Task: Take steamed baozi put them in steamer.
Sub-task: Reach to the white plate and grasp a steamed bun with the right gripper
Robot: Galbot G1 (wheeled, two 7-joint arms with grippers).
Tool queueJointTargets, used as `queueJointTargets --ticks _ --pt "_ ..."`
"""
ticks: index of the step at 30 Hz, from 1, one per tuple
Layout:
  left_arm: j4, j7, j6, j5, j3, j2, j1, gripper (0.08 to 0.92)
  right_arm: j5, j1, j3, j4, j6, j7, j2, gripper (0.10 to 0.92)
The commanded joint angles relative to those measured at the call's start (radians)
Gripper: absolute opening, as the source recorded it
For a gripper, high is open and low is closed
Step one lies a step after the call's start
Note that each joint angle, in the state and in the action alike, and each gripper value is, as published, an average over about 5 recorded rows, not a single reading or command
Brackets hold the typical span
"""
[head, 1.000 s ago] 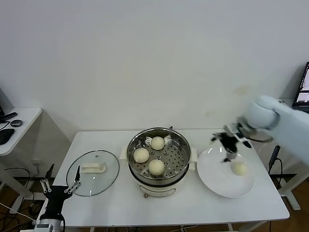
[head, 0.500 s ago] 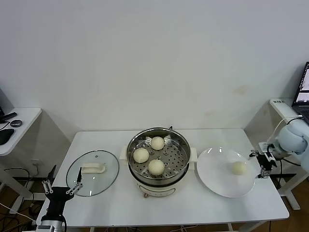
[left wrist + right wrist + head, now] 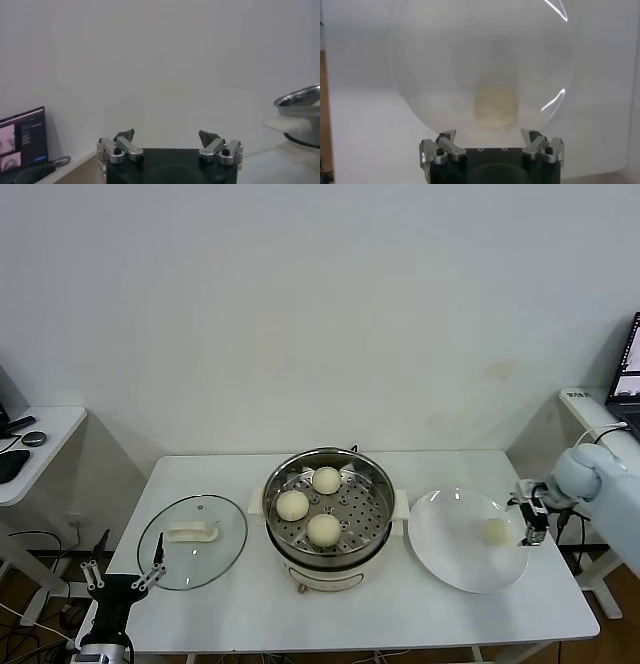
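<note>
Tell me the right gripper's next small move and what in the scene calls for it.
Probably ease the right gripper forward over the plate until its open fingers straddle the last baozi. It sits at the plate's right edge facing that bun, jaws spread and empty, while three buns already lie in the steamer. The left gripper hangs parked above the table's left corner.

Even bright light filling room; glare streaking plate [image 3: 555,60] rim in right wrist view; bun [image 3: 495,107] there appearing blurred.
</note>
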Motion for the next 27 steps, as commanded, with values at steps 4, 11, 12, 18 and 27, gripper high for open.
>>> queueJointTargets --ticks 4,11,12,18,27 --pt "0.004 -0.002 -0.001 -0.003 -0.009 0.001 0.001 0.823 -0.076 0.044 -0.020 -0.159 0.023 -0.016 0.152 0.823" --pt "0.010 -0.002 -0.003 -0.004 -0.010 0.000 0.000 0.823 -0.113 0.035 -0.020 -0.161 0.004 -0.052 0.155 0.812" --pt "0.011 -0.002 -0.003 -0.004 -0.009 0.000 0.000 0.823 -0.115 0.034 -0.019 -0.159 0.000 -0.055 0.155 0.801" --pt "0.012 -0.003 -0.003 -0.003 -0.009 -0.002 -0.001 0.823 -0.126 0.028 -0.015 -0.152 -0.015 -0.066 0.156 0.687" --pt "0.012 -0.003 -0.004 -0.004 -0.009 -0.002 0.000 0.823 -0.124 0.029 -0.020 -0.119 -0.033 -0.081 0.130 0.575"
